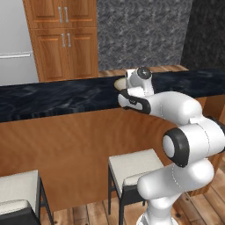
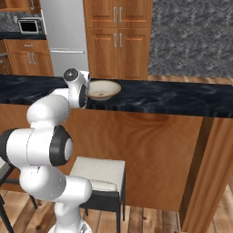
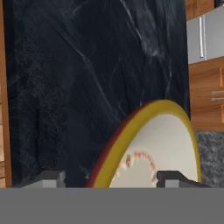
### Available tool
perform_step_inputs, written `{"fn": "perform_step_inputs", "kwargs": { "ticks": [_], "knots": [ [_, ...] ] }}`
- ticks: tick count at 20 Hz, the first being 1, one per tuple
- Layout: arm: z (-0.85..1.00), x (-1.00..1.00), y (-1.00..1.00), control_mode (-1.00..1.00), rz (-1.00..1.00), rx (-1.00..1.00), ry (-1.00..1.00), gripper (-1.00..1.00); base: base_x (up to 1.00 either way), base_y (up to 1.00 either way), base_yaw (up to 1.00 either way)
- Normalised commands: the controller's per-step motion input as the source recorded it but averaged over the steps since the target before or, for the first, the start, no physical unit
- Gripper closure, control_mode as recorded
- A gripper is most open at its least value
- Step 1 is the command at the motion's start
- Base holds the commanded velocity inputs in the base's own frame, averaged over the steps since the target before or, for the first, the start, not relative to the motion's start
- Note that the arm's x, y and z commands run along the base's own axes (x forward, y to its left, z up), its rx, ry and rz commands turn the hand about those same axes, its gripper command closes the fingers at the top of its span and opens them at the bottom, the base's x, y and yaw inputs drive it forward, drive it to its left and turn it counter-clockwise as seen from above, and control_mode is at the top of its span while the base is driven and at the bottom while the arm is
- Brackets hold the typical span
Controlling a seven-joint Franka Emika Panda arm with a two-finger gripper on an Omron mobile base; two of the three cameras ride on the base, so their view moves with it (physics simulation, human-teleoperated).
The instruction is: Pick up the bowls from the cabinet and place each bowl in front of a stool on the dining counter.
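— What does the bowl point(image 2: 103, 89) look like from the right base view?

— Wide and shallow, cream-beige inside, with a darker rim. It sits upright on the black, white-veined marble surface point(image 2: 173, 98), close to the edge nearest the robot. From the left base view only a sliver of it point(image 1: 119, 83) peeks out from behind the arm's wrist.

— And closer up?

— The hand view shows it point(image 3: 162, 148) large and tilted by the camera's roll: a yellow rim shading to dark red along the outer edge, a pale interior, and a small ring of reddish marks near the bottom of the dish.

— What about the pincer point(image 3: 111, 178)?

— Its two dark fingertips point(image 3: 51, 177) stand spread apart at the bottom of the hand view, one over the marble, the other over the bowl's inside. The near part of the rim lies between them. I can't tell whether either tip touches the bowl; nothing is pinched.

— Where is the bowl relative to the seating?

— A stool point(image 2: 101, 175) with a cream padded seat and black legs stands below, against the brown wood-grain side panel point(image 2: 150, 150), roughly under the bowl. A second stool point(image 1: 17, 189) sits further left in the left base view.
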Motion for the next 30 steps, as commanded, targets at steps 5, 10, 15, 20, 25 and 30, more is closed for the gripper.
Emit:
{"fn": "perform_step_inputs", "kwargs": {
  "ticks": [5, 10, 15, 20, 25, 30],
  "knots": [
    [0.01, 0.00, 0.00, -1.00, 0.00, 0.00, 0.00, -1.00, 0.00, 0.00, 0.00],
    [0.29, -0.26, -0.03, -1.00, 0.00, -0.02, -0.01, -1.00, 0.00, 0.00, 0.00],
    [0.79, -0.81, -0.23, -1.00, 0.00, 0.00, -0.01, -1.00, 0.00, 0.00, 0.00],
    [0.87, -0.99, -0.22, -1.00, 0.00, 0.00, 0.05, -1.00, 0.00, 0.00, 0.00],
    [0.88, -0.82, -0.11, -1.00, -0.06, -0.05, 0.28, -1.00, 0.00, 0.00, 0.00],
    [0.72, -0.74, -0.03, -1.00, -0.15, -0.08, 0.41, -1.00, 0.00, 0.00, 0.00]
  ]
}}
